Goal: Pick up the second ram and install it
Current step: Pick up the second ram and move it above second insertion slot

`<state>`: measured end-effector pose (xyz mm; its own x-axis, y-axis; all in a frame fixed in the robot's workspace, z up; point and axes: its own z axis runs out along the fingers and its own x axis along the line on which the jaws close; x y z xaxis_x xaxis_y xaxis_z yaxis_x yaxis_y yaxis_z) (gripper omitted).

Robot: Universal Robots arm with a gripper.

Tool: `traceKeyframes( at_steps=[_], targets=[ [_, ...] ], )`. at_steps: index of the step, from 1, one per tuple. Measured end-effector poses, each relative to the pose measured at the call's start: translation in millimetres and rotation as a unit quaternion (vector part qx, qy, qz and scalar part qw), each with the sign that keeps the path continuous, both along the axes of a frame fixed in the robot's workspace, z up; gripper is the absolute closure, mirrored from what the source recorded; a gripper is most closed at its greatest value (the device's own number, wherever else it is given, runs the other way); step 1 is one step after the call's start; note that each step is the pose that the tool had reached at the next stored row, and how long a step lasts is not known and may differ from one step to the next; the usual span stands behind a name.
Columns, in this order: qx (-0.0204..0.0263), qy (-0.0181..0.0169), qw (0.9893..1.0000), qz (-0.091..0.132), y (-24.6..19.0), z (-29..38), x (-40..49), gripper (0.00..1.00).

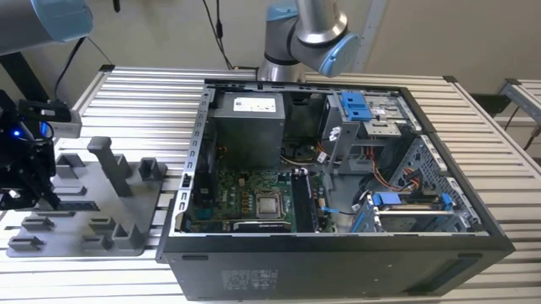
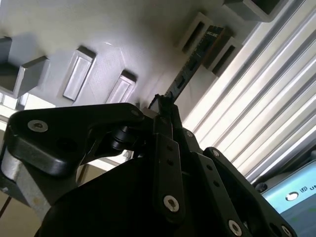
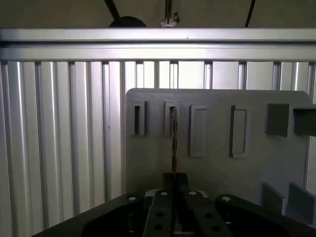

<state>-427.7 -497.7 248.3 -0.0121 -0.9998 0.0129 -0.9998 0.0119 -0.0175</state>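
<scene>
The jaws stand narrow, pinched on the near end of the second ram (image 3: 174, 143), which runs edge-on straight out from between them. Its far end is free in the air above the grey fixture plate (image 3: 217, 168), between two raised grey blocks (image 2: 224, 52) in the second wrist view. The plate lies on the slatted metal surface (image 1: 135, 95), to the exterior view's left of the open computer case (image 1: 338, 259)

Robotics lab, slatted aluminium bench (image 1: 135, 95), opened computer case (image 1: 338, 266)
</scene>
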Motion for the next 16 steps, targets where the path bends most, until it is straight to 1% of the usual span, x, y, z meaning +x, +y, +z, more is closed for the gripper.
traceKeyframes(
  at_steps=[3,4,7,8,10,12,14,16],
  targets=[
    [0.0031,0.0001,1.0,0.0,0.0,3.6,0.0,0.86],
    [0.0051,0.0,1.0,0.0,0.0,4.7,0.0,0.86],
    [0.0135,0.0001,0.9999,0.0,0.0,8.0,0.0,0.86],
    [0.0152,0.0001,0.9999,0.0,0.1,9.1,-0.1,0.86],
    [0.016,0.0003,0.9999,0.0,0.1,11.2,-0.1,0.86],
    [0.0161,0.0017,0.9999,0.0,0.0,12.9,0.0,0.86],
    [0.0161,0.0041,0.9999,0.0,0.0,14.4,0.1,0.86],
    [0.0161,0.0073,0.9998,0.0,0.0,16.2,0.1,0.86]
  ],
)
